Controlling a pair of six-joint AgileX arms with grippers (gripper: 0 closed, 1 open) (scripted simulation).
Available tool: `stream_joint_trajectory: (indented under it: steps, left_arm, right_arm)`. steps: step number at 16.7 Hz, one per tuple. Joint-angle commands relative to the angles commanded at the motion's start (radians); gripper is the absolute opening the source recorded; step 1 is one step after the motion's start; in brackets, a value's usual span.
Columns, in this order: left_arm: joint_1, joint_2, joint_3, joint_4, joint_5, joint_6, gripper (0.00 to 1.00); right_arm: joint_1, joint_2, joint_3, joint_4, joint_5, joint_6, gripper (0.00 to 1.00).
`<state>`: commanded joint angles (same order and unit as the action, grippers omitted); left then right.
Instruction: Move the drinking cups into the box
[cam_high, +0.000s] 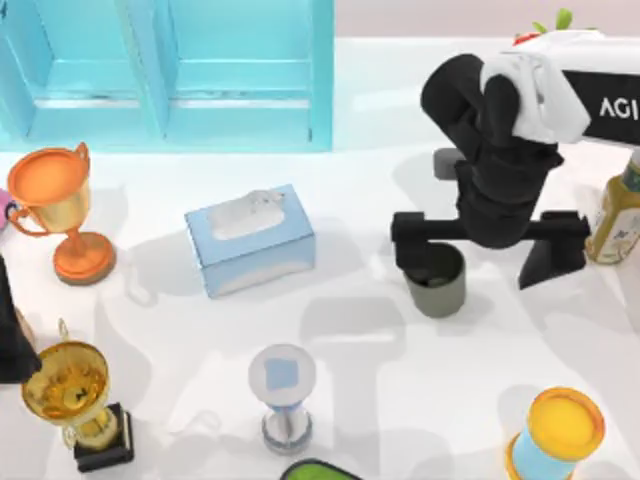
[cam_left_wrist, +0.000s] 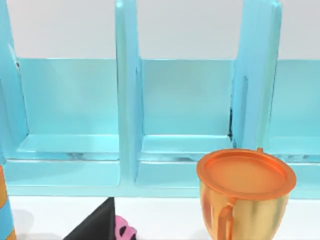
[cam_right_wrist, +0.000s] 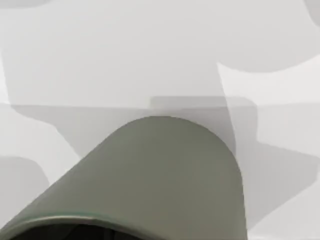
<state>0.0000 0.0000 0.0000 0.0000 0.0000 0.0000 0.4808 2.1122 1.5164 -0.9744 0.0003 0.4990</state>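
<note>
Right end effector (cam_high: 435, 262) over cup (cam_high: 437, 283)

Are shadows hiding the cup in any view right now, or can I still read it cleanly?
Top view: the right gripper and its arm cover part of the cup, with soft grey arm shadows spread over the white table. Right wrist view: the cup's side is evenly lit against overlapping pale shadows. Left wrist view: the blue box is bright, without glare.
</note>
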Motion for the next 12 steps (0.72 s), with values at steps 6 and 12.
stream_joint_trajectory:
  steps: [6,12]
  left_arm:
    - [0.0,0.0,0.0,0.0,0.0,0.0,1.0]
    - [0.0,0.0,0.0,0.0,0.0,0.0,1.0]
  right_arm:
    - [0.0,0.0,0.0,0.0,0.0,0.0,0.77]
    - [0.0,0.0,0.0,0.0,0.0,0.0,0.32]
